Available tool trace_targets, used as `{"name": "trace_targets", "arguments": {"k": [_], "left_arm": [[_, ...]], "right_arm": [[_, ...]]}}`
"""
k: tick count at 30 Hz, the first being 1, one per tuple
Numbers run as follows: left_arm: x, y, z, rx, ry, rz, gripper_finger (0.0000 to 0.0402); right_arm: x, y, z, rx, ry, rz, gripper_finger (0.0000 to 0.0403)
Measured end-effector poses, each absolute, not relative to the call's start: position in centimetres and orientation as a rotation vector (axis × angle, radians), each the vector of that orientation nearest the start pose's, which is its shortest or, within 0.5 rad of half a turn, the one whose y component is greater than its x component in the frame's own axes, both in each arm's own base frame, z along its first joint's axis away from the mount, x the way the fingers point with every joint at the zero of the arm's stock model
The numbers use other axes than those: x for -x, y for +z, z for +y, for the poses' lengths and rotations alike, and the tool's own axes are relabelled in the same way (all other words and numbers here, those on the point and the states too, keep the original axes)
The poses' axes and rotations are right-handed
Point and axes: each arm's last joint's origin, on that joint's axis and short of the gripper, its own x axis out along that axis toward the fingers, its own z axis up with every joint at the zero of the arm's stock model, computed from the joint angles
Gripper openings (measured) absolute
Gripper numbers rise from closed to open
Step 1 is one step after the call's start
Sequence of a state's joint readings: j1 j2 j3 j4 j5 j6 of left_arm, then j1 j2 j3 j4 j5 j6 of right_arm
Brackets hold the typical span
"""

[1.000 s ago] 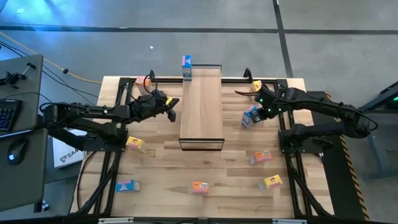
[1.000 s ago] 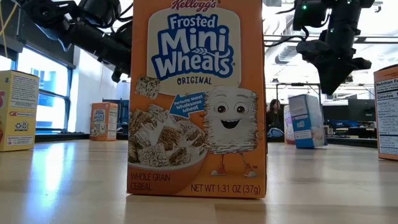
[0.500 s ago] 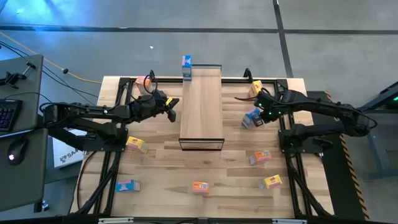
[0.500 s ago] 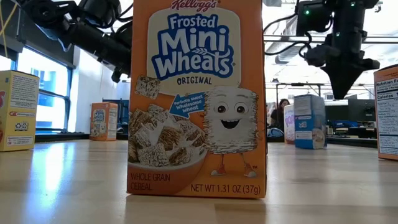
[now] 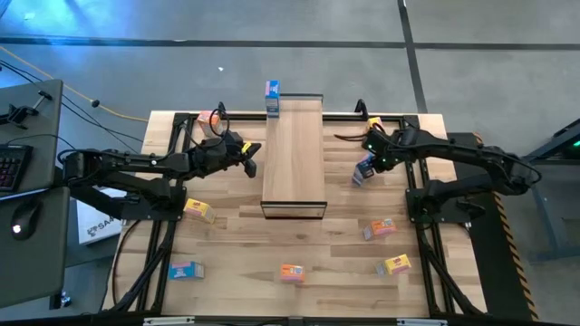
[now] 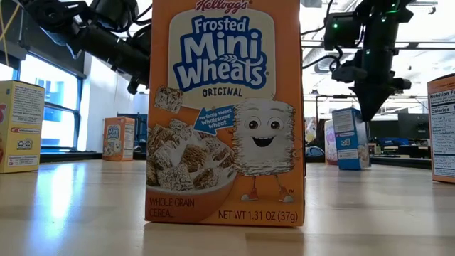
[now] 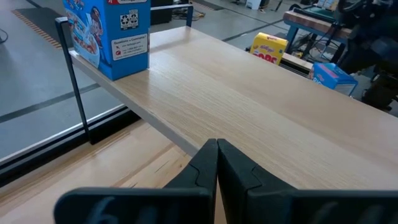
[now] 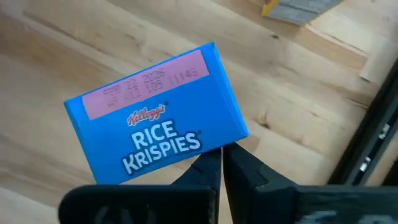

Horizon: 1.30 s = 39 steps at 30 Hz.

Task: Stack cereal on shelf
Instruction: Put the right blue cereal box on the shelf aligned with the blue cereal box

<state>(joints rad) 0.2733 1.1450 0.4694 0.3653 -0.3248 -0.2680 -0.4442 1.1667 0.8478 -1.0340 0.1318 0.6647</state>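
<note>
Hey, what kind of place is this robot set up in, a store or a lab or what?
Most likely a robotics lab or workshop, not a store. The slatted wooden table stands on a bare concrete floor, a desk with a keyboard and mouse sits beside it, and the low view shows open ceiling ducts and workbenches behind the Mini Wheats box.

Nine cereal boxes [image 5: 291, 272] (three blue), one shelf [image 5: 294, 158], two arms

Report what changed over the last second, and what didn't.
The right hand shut its fingers empty and shifted toward the shelf, ending above the blue Rice Krispies box without holding it. That box turned and shifted slightly on the table. The left hand stayed shut and parked beside the shelf, the blue box on the shelf's far end stayed put, and so did the other boxes on the table.
</note>
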Motion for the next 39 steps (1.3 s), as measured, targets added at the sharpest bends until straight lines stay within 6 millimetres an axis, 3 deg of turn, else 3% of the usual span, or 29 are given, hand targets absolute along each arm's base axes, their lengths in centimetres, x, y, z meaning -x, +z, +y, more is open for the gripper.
{"name": "trace_targets", "arguments": {"k": [28,34,39], "left_arm": [[-22.0,21.1,7.1,0.223,0.591,0.216,0.0000],[-21.9,21.0,7.7,0.273,0.449,0.242,0.0000],[-21.9,21.8,8.6,0.398,0.391,0.197,0.0000]], "right_arm": [[-16.4,23.6,-10.6,-0.665,-0.908,1.103,0.0022],[-15.9,25.3,-11.0,-0.681,-0.931,1.135,0.0032],[-15.3,27.4,-10.4,-0.789,-0.931,1.184,0.0079]]}}
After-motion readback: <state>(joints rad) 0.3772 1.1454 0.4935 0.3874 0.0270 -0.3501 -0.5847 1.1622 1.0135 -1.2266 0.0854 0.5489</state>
